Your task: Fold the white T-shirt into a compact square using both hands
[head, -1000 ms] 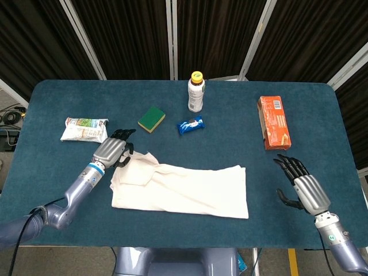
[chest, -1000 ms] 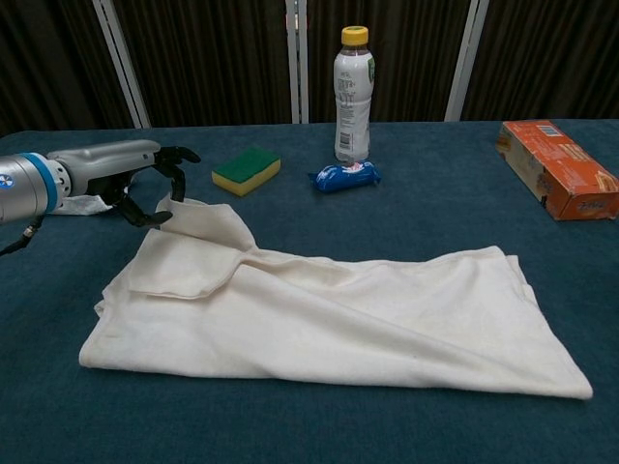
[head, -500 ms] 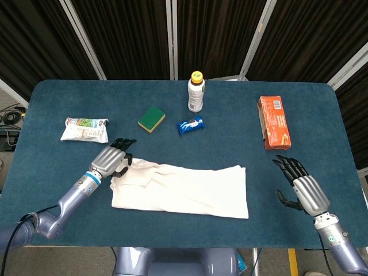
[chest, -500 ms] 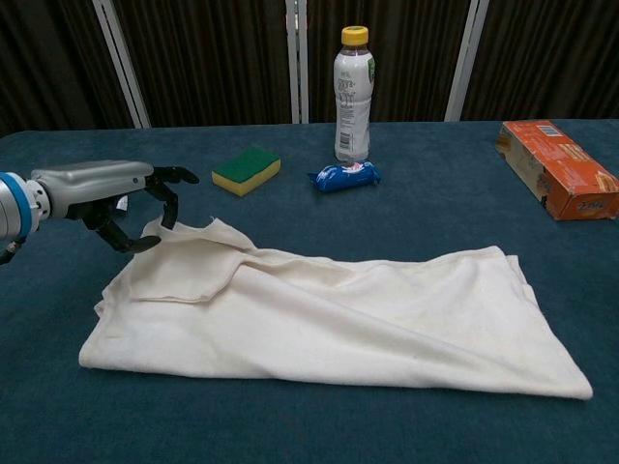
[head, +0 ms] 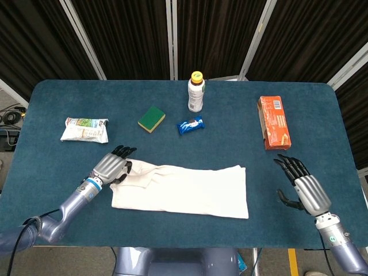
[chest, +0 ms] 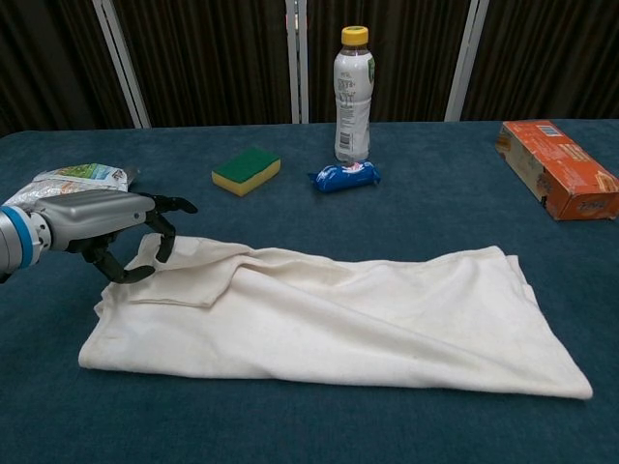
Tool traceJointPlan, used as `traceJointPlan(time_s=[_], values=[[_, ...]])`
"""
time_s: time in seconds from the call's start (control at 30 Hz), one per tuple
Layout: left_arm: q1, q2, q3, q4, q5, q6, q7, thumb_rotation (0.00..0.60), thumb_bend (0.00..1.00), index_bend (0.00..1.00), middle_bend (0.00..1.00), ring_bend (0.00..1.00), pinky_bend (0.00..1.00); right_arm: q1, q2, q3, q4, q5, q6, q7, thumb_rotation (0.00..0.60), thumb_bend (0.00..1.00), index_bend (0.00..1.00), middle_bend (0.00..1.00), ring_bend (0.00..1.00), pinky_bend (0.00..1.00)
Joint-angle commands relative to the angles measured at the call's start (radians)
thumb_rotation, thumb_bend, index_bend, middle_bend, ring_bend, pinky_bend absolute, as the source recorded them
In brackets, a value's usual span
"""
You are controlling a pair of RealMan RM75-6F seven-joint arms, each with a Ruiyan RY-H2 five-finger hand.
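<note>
Both hands low: left hand [chest: 97,220] pinches T-shirt [chest: 348,309] corner; right hand [head: 303,188] empty.

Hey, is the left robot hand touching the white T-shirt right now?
Touching. In the chest view the left robot hand has its fingers curled around the far-left corner of the white T-shirt, with cloth showing between thumb and fingers.

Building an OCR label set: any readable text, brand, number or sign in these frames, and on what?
None can be read.
Orange box: printing and a small blue panel on top, too blurred.
Blue snack packet: white logo, too small.
Bottle: label shows only faint marks.
Green and white pouch: graphics, no legible words.
Sponge and white T-shirt: no markings visible.
</note>
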Motion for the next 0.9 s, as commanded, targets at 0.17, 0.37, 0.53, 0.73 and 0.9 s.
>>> traceJointPlan(time_s=[0.17,0.37,0.53,0.73,0.9], values=[[0.006,0.007,0.010,-0.001,0.008,0.001,0.018,0.600,0.45,0.51,0.00,0.00,0.00,0.000,0.001,0.000,0.000,-0.002,0.002,0.004,0.600,0.37,0.08,0.00,0.00,0.00],[0.014,0.042,0.019,-0.039,0.011,0.002,0.035,0.600,0.07,0.13,0.00,0.00,0.00,-0.002,0.006,0.001,-0.006,-0.005,0.009,0.006,0.600,0.37,0.08,0.00,0.00,0.00],[0.037,0.094,0.031,-0.103,0.036,0.039,0.007,0.600,0.01,0.00,0.00,0.00,0.00,-0.003,0.011,0.001,-0.012,-0.009,0.018,0.009,0.600,0.37,0.08,0.00,0.00,0.00],[0.062,0.162,0.052,-0.173,0.079,0.074,-0.054,0.600,0.01,0.00,0.00,0.00,0.00,-0.005,0.016,0.000,-0.021,-0.018,0.027,0.009,0.600,0.37,0.08,0.00,0.00,0.00],[0.067,0.189,0.045,-0.211,0.085,0.083,-0.102,0.600,0.06,0.00,0.00,0.00,0.00,-0.007,0.022,-0.001,-0.032,-0.027,0.039,0.010,0.600,0.37,0.08,0.00,0.00,0.00]])
